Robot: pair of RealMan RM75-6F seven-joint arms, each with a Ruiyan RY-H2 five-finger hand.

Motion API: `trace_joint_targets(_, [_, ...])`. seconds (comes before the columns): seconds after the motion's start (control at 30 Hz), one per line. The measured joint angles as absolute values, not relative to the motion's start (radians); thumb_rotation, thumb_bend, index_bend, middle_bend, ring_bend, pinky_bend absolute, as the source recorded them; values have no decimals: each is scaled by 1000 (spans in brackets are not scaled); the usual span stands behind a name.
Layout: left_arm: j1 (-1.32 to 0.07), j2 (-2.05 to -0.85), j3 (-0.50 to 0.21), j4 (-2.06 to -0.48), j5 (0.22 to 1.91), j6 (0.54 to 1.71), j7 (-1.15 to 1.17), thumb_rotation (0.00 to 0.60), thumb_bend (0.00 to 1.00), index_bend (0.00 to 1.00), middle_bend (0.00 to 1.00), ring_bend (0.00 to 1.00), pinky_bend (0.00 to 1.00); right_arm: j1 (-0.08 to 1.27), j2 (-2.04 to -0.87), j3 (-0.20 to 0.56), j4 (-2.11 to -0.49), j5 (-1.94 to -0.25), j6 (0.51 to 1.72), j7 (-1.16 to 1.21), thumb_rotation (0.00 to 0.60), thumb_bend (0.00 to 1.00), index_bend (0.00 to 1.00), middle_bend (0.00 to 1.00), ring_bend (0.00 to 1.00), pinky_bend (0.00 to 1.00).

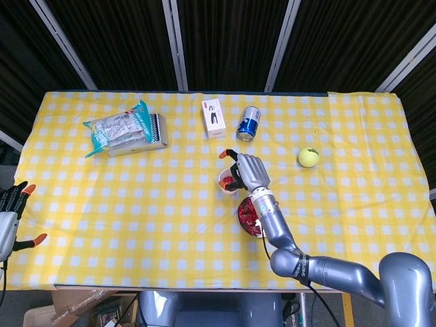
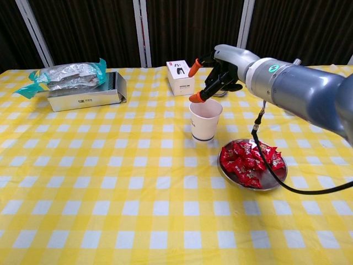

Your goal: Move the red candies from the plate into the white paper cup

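Probably light, slippery wrapped candies point(image 2: 248, 160) want pinching singly; right hand point(image 2: 218, 77) hovers over cup point(image 2: 206, 120), grip unclear.

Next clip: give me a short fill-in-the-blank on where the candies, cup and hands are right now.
1. The red candies lie on the ____.
2. The right hand hangs above the white ____.
3. The box stands between the silver bag and the blue ____.
4. The left hand is at the table's ____ edge.

Missing words: plate; cup; can; left

Bright even overhead light, sharp focus, soft shadows
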State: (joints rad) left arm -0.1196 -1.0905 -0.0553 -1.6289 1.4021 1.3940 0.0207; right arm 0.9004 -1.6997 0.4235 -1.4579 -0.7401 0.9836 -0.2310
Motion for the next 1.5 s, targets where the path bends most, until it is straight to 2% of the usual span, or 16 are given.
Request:
trace_joint_targets(0.2, [-116, -1094, -55, -1626, 1413, 1409, 21, 600, 59, 0, 0, 0, 0, 846, -1585, 357, -1611, -828, 1090, -336, 600, 261, 325, 865, 825, 947])
trace_joint_targets(0.3, [-114, -1097, -55, -1622, 1418, 1417, 24, 600, 59, 0, 0, 0, 0, 807, -1521, 313, -1691, -864, 1144, -392, 600, 261, 290, 865, 825, 947])
trace_joint_targets(0.53, [-110, -1104, -54, -1617, 1429, 1433, 33, 600, 59, 0, 0, 0, 0, 703, -1372, 179, -1875, -936, 1243, -505, 600, 261, 228, 865, 825, 947])
trace_joint_targets(0.83, [-108, -1113, -53, -1619, 1442, 1447, 46, 600, 60, 0, 0, 0, 0, 596, -1328, 41, -1937, -988, 1289, -547, 600, 261, 224, 865, 825, 947])
trace_joint_targets(1.07, [-108, -1119, -55, -1617, 1444, 1452, 54, 600, 61, 0, 0, 0, 0, 567, -1381, 18, -1904, -1006, 1283, -530, 600, 261, 225, 865, 825, 947])
trace_joint_targets(1.5, [-108, -1118, -55, -1613, 1436, 1443, 49, 600, 62, 0, 0, 0, 0, 573, -1495, 56, -1833, -974, 1216, -506, 600, 261, 225, 865, 825, 947])
